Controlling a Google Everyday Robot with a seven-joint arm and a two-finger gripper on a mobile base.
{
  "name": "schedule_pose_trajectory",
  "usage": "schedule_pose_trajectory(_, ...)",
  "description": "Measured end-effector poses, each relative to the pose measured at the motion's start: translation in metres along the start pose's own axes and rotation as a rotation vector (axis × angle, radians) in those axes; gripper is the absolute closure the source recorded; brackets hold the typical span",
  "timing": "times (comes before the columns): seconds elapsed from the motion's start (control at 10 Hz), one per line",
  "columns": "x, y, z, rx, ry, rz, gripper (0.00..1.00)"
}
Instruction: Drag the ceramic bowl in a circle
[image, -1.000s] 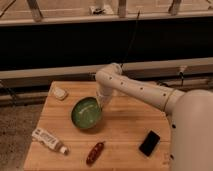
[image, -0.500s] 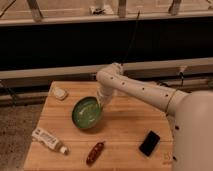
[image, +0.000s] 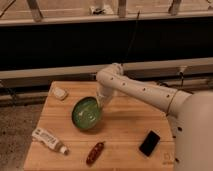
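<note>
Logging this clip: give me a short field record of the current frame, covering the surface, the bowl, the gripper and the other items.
surface: wooden table
target: ceramic bowl, green, left of the table's centre
gripper: gripper at the bowl's right rim, arm reaching in from the right
contact: seems to meet the rim; cannot confirm
other items: small white object back left; white tube front left; reddish-brown object front centre; black flat device front right
</note>
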Motion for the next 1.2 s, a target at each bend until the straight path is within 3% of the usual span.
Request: schedule_pose_trajectory(1.2, -0.013, 0.006, -0.007, 0.027, 0.047, -0.004, 1.0)
